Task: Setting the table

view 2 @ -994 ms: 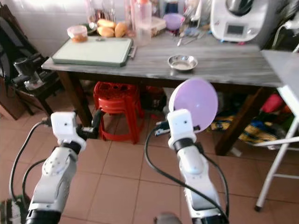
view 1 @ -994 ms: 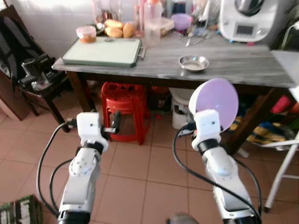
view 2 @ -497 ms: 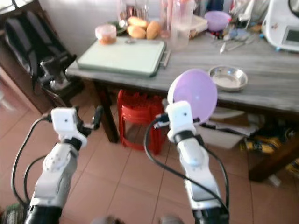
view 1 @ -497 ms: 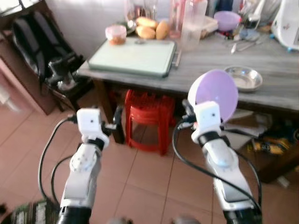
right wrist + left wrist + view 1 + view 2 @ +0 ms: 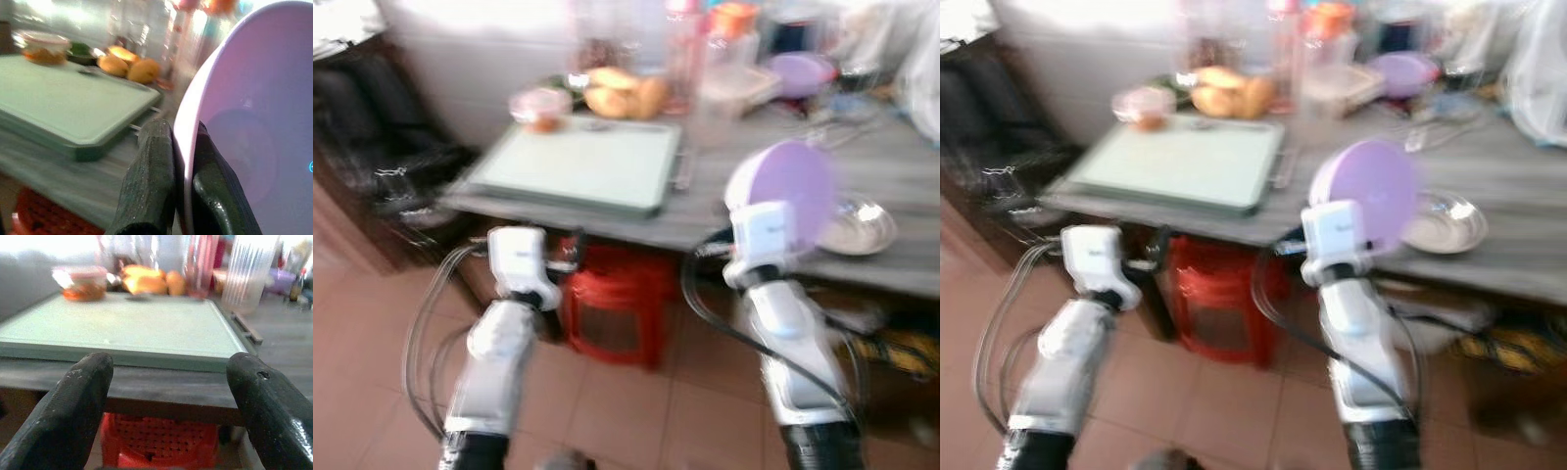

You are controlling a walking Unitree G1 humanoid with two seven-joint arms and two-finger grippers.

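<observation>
Grey wooden surface (image 5: 901, 176): green cutting board (image 5: 578, 166), steel dish (image 5: 857, 227) | right tool (image 5: 182, 161) pinches upright purple bowl (image 5: 788, 186) at surface edge | left tool (image 5: 168, 401) wide, empty, facing board

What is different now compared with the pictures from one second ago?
The robot has walked closer to the table and turned a little left, so the green tray now looks nearer; the things themselves did not move. The right gripper still holds the purple bowl upright by its rim. The left gripper stays open and empty.
</observation>
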